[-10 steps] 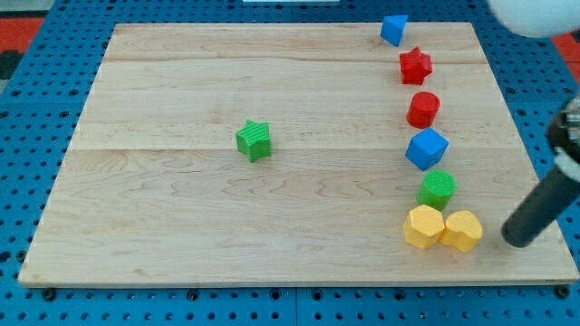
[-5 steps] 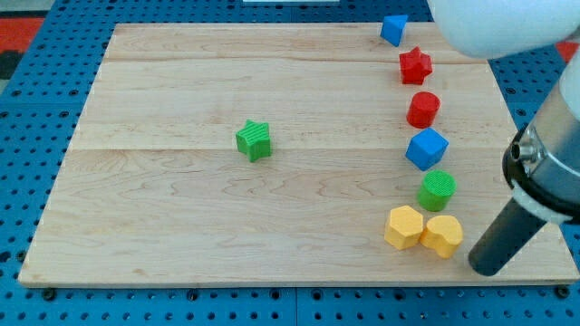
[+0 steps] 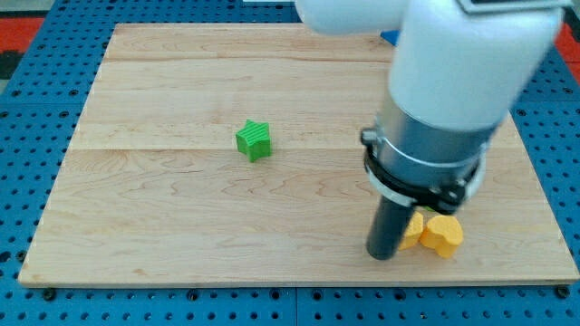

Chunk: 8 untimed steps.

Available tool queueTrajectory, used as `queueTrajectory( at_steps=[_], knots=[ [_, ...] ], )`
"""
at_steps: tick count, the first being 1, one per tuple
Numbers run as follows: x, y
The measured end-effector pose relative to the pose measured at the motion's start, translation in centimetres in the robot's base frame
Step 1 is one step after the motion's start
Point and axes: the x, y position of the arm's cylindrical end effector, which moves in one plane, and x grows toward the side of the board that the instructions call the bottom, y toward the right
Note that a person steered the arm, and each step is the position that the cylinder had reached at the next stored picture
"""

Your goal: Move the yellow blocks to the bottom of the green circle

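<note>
Two yellow blocks lie near the view's bottom right. One [image 3: 442, 234] shows almost whole. The other [image 3: 412, 230] is mostly hidden behind my rod. My tip [image 3: 381, 256] rests on the board just left of them, touching or nearly touching the hidden one. The green circle block is hidden behind my arm. A green star block [image 3: 255, 140] sits near the board's middle, far to the left of my tip.
The wooden board [image 3: 181, 226] lies on a blue pegboard. My large white and grey arm covers the view's right side and hides the column of red, blue and green blocks there. A sliver of a blue block [image 3: 390, 37] shows at the top.
My arm swept left across the board's right side. My tip passed from right of the yellow blocks to their left. The yellow blocks shifted left earlier and now stay put.
</note>
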Motion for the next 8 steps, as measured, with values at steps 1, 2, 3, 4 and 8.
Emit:
queueTrajectory(
  at_steps=[1,2,3,4,8],
  knots=[
    [-1.1,0.9],
    [-2.2,4.8],
    [-2.6,3.4],
    [-3.5,2.4],
    [-5.5,4.6]
  ],
)
